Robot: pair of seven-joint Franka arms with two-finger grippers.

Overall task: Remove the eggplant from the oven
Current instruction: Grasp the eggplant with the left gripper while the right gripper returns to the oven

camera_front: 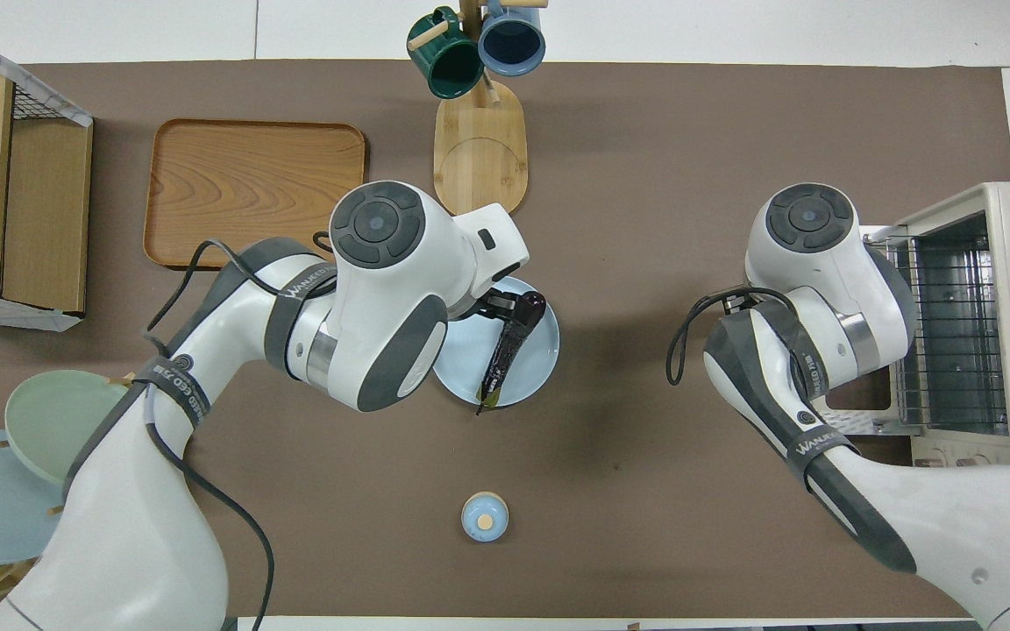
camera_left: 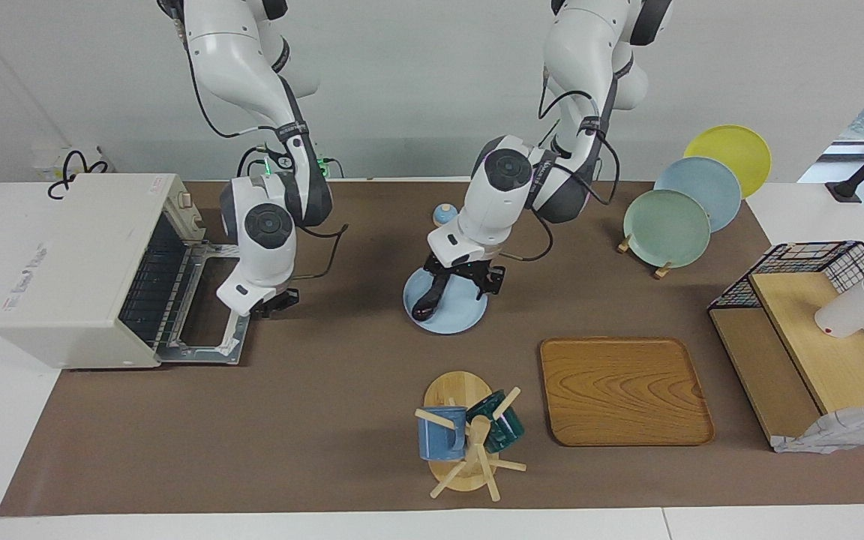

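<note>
The dark purple eggplant (camera_left: pixel 427 298) (camera_front: pixel 509 346) lies on a light blue plate (camera_left: pixel 462 311) (camera_front: pixel 536 368) in the middle of the table. My left gripper (camera_left: pixel 467 283) is low over the plate, open, and the eggplant's thick end sits by one finger (camera_left: pixel 439 279). The off-white oven (camera_left: pixel 76 262) (camera_front: pixel 987 298) stands at the right arm's end of the table. Its glass door (camera_left: pixel 203 330) is folded down and its wire rack (camera_front: pixel 952 333) is bare. My right gripper (camera_left: pixel 276 304) is low beside the open door's edge; in the overhead view the arm hides it.
A wooden tray (camera_left: pixel 623 390) and a mug tree (camera_left: pixel 466 435) with a blue and a green mug stand farther from the robots. A rack of plates (camera_left: pixel 668 225), a wire-and-wood shelf (camera_left: pixel 807 337) and a small blue lid (camera_left: pixel 445 215) are also here.
</note>
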